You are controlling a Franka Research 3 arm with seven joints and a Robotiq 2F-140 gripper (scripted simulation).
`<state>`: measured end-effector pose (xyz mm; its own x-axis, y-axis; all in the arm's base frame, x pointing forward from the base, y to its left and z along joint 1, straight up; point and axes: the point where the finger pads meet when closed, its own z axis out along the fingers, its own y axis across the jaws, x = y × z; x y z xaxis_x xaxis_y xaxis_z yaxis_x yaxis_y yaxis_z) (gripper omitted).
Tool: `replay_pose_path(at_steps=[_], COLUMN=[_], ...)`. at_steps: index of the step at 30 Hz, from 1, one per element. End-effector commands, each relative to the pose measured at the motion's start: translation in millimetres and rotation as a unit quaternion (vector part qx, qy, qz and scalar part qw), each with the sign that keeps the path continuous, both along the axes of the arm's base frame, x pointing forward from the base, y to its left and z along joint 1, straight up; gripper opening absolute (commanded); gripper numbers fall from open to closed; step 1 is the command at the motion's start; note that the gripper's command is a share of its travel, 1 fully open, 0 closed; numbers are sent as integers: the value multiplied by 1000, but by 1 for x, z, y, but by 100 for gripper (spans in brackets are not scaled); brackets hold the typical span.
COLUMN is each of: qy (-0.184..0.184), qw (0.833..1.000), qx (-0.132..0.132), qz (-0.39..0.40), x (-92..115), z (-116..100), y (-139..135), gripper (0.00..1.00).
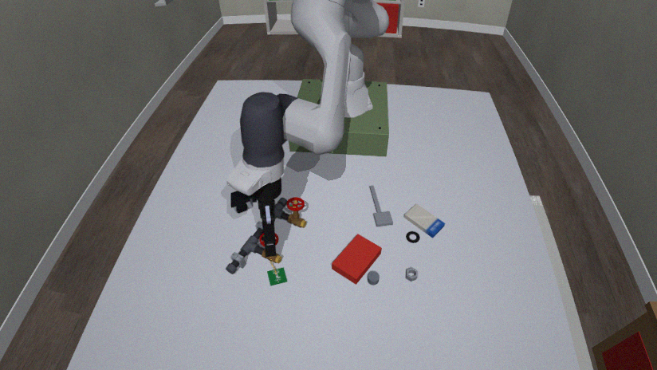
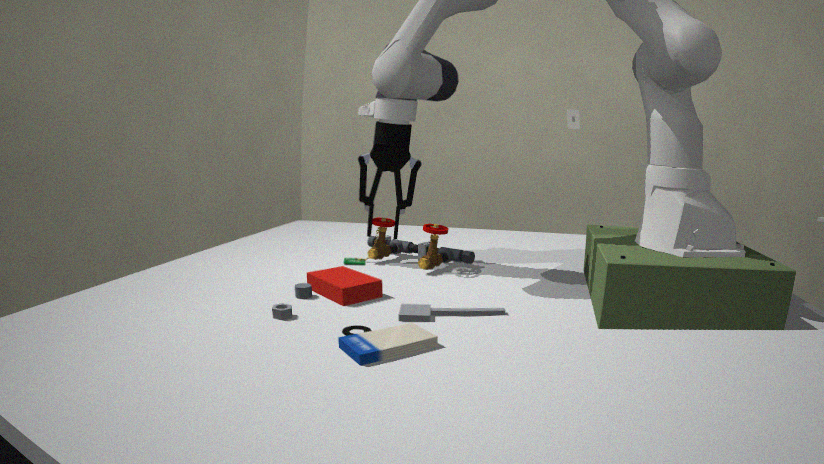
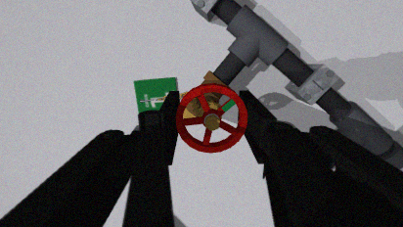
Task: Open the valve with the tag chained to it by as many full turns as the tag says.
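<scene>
Two brass valves with red handwheels stand on a grey pipe (image 3: 289, 59) on the white table. A green tag (image 1: 277, 276) lies chained to the nearer valve; it also shows in the wrist view (image 3: 156, 94) and in the exterior view (image 2: 354, 261). My gripper (image 3: 209, 106) hangs straight down over that valve, its black fingers shut on both sides of the red handwheel (image 3: 211, 117), which also shows in the top and exterior views (image 1: 268, 239) (image 2: 383, 222). The other valve's handwheel (image 1: 295, 204) (image 2: 435, 228) stands free beside it. The tag's marking is too small to read.
A red block (image 1: 356, 257), a grey cylinder (image 1: 372, 277), a hex nut (image 1: 411, 273), a black ring (image 1: 412, 233), a white-and-blue eraser (image 1: 424, 220) and a grey scraper (image 1: 379, 208) lie to the right. The arm's green base (image 1: 356, 120) stands at the back.
</scene>
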<state>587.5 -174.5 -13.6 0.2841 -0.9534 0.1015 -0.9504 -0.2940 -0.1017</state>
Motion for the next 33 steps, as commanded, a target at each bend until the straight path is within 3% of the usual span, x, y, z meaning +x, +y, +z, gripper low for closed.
replay_pose_path(at_steps=[1,14,16,17,24,31,33], qy=[3,21,21,24,34,44,44], qw=[992,947,947,934,891,837,837], qx=[-11,-46,-46,-52,-71,-91,-91], qz=[125,317,317,353,447,538,538], x=[0,0,0,0,0,0,0], z=[-1,-1,-1,-1,-1,-1,-1], y=[0,0,0,0,0,0,0], gripper=[10,10,10,10,10,10,10])
